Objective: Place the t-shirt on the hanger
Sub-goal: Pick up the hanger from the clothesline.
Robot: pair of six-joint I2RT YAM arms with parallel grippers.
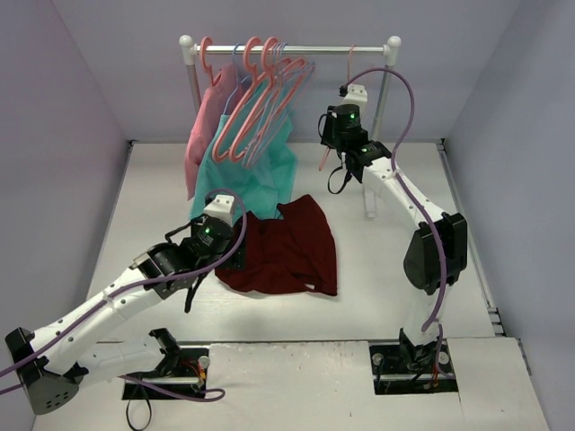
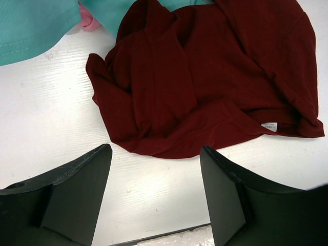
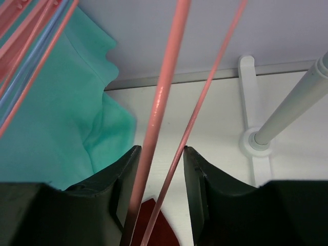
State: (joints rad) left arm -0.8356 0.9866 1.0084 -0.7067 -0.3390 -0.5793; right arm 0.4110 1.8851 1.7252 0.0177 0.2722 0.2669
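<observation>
The dark maroon t-shirt point(image 1: 287, 247) lies crumpled on the white table; in the left wrist view point(image 2: 205, 77) its white neck tag point(image 2: 269, 125) shows at the right. My left gripper point(image 1: 232, 256) point(image 2: 156, 148) is open and empty, well above the table at the shirt's near-left edge. The thin salmon-pink hanger point(image 1: 349, 67) hangs at the right end of the rail. My right gripper point(image 1: 337, 144) point(image 3: 161, 151) is part open around it, with both hanger rods point(image 3: 159, 102) between the fingers and each rod against one finger.
A white clothes rack point(image 1: 287, 49) stands at the back with several pink hangers point(image 1: 256, 99), a teal garment point(image 1: 256, 175) and a pink garment point(image 1: 202, 135) on its left half. The rack's right post and foot point(image 3: 256, 141) are close to my right gripper. Purple walls enclose the table.
</observation>
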